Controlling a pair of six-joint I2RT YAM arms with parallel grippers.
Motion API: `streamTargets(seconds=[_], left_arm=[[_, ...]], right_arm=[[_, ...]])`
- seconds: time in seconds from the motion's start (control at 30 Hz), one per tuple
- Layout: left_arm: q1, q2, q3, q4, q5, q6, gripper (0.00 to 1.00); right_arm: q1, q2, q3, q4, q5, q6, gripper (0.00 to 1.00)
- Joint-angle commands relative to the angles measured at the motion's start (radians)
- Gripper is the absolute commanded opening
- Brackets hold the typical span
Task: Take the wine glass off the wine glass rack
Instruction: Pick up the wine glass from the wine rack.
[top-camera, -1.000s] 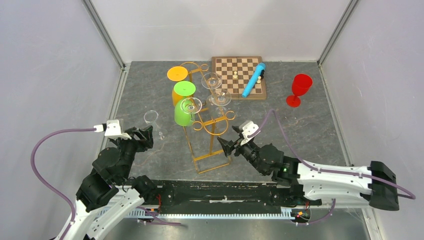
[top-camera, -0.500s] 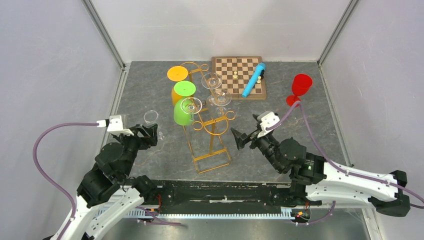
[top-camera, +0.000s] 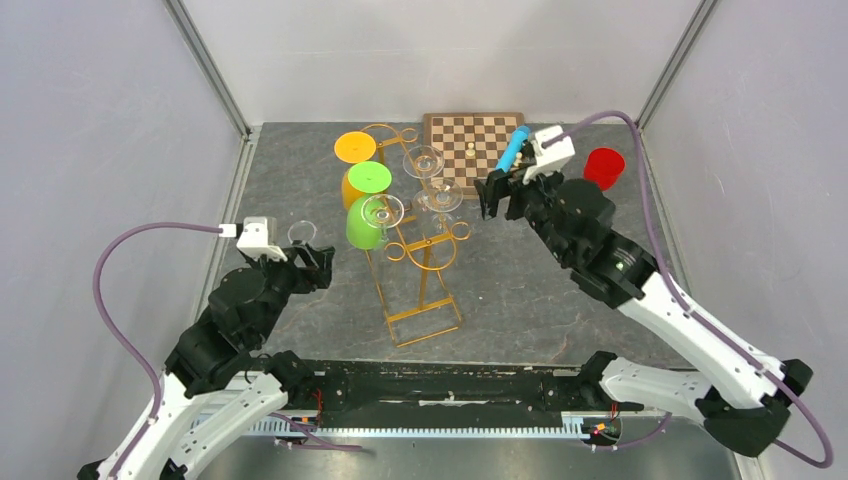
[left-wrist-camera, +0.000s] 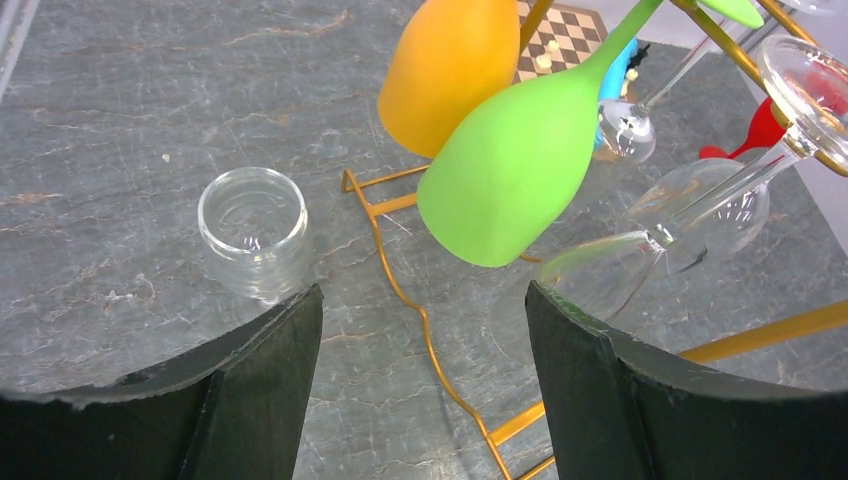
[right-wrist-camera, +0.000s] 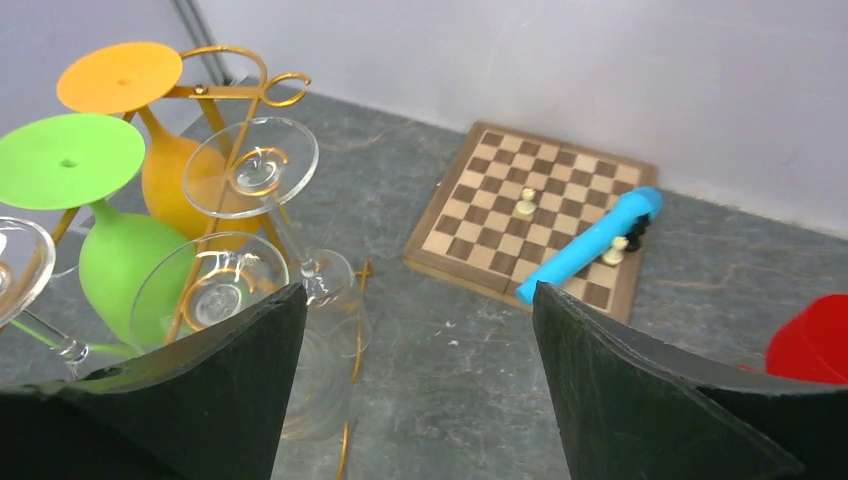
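Status: unloading is partly done at most. The rack (top-camera: 415, 250) stands mid-table and carries five glasses upside down on its hooks: an orange glass (top-camera: 355, 148), a green glass (top-camera: 364, 226) and three hung clear glasses (top-camera: 440, 195). Two glasses are off it. A loose clear glass (left-wrist-camera: 252, 230) stands upright on the table (top-camera: 540, 290) left of the rack, and a red glass (top-camera: 604, 165) stands far right. Nothing is being carried.

Left gripper (top-camera: 318, 265): jaws spread, empty, high over the table, just short of the loose clear glass, with the green bowl ahead of it.

Right gripper (top-camera: 495, 195): jaws spread, empty, raised at foot height on the rack's right side, with the hung clear glasses to its left. My read is that one of these is the next pick. Not yet touching.

Left to do: close on a stem, slide it out along its hook, set it down.

Clearances:
- The hung glasses crowd one another, and the clear feet overlap in the right wrist view. Sliding one out risks knocking its neighbour.
- The chessboard (top-camera: 477, 153) and blue tube (top-camera: 510, 150) lie just beside the right wrist, so there is little room behind it.
- The red glass sits near the right wall (top-camera: 760, 150).
- Bare table lies near the rack base on the right, and looks the best place to set a glass down.
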Motion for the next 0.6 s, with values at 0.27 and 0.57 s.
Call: streamTargets(seconds=[0.27,0.57], left_arm=[[0.006,0.042,0.02,0.05,0.059,-0.023,0.8],[0.006,0.013,-0.007,0.052,0.084,-0.017,0.8]], right_arm=[[-0.272,0.147,0.189,-0.025,-0.592,0.267,0.84],[-0.465,0.215,0.166,0.038,-0.937,0.481,0.8]])
